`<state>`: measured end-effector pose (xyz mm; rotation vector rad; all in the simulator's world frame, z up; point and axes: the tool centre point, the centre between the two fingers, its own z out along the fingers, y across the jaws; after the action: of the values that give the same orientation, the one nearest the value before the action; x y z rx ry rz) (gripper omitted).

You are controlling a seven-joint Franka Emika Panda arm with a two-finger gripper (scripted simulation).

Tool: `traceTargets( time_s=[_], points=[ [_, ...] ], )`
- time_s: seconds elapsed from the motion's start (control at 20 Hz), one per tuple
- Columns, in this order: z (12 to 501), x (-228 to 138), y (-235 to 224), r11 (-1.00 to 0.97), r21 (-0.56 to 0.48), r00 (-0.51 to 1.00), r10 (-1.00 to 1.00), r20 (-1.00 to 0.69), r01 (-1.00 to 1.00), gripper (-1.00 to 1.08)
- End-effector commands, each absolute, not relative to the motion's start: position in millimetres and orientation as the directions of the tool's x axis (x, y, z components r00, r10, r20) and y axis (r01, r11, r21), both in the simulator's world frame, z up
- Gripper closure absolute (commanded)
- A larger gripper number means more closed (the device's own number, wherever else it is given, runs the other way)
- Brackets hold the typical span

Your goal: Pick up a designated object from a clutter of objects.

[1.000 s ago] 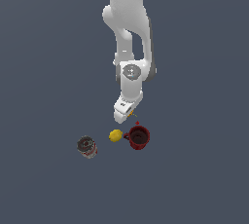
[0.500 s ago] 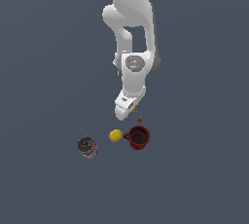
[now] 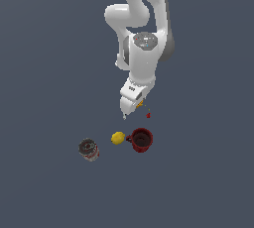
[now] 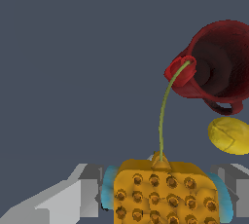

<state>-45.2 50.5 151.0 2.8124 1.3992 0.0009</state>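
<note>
Plain dark grey-blue ground (image 3: 44, 73) throughout

Illumination is flat and even in both views, with a uniform dark slate-grey background and no cast shadows beneath the objects. The white arm (image 3: 141, 28) shows soft shading, brightest on its upper surfaces. The red mug (image 4: 219, 62) interior renders very dark. No glare, motion blur or edge distortion is present. Small items in the exterior view are coarse and poorly resolved; the wrist view is sharp throughout.

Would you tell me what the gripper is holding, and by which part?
The gripper holds the orange dimpled item by its two sides, between its pads.
</note>
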Motion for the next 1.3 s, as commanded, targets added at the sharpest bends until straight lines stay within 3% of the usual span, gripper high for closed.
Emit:
traceTargets(
  time_s=[0.0,0.7,1.25],
  points=[
    [175.4,-41.7,55.1,-0.603,0.000,0.603,0.798,0.001,0.798,1.08],
    [301.1,-19.1,78.1,-0.603,0.000,0.603,0.798,0.001,0.798,1.08],
    [347.2,-7.6,86.4,-0.604,0.000,0.604,0.797,0.000,0.797,1.08]
  ],
)
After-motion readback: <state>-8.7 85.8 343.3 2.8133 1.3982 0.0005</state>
